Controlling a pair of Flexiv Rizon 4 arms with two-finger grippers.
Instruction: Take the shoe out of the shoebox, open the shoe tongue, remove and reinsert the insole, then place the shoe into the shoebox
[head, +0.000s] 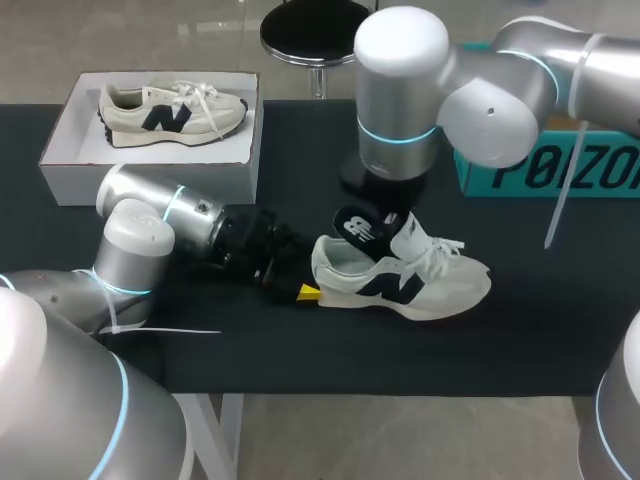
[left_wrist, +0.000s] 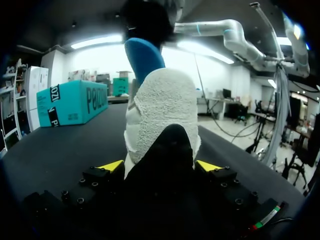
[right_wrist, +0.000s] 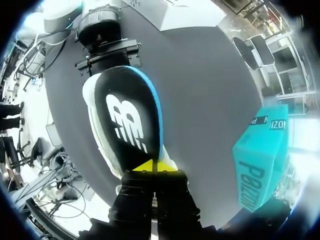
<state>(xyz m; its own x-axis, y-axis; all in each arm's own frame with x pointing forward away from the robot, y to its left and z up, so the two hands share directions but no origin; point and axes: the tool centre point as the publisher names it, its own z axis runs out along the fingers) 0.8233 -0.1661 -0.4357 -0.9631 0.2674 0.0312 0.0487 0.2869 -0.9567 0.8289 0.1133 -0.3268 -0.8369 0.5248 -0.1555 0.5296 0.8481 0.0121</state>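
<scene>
A cream sneaker (head: 400, 285) with a dark N lies on its sole on the black table, toe to the right. My left gripper (head: 305, 280) lies low at its heel. In the left wrist view both yellow-tipped fingers (left_wrist: 112, 165) press the heel (left_wrist: 160, 115) from either side. My right gripper (right_wrist: 154, 167) is shut on the middle of a black insole (right_wrist: 130, 120) with a white logo and blue underside. The insole (head: 365, 232) slants up out of the shoe's opening, and its blue underside (left_wrist: 145, 55) rises above the collar. The white shoebox (head: 150, 165) stands at the back left.
A second matching sneaker (head: 170, 110) lies inside the shoebox. A teal box (head: 540, 175) stands at the back right, behind my right arm. My left arm (right_wrist: 107, 45) lies across the table behind the shoe's heel.
</scene>
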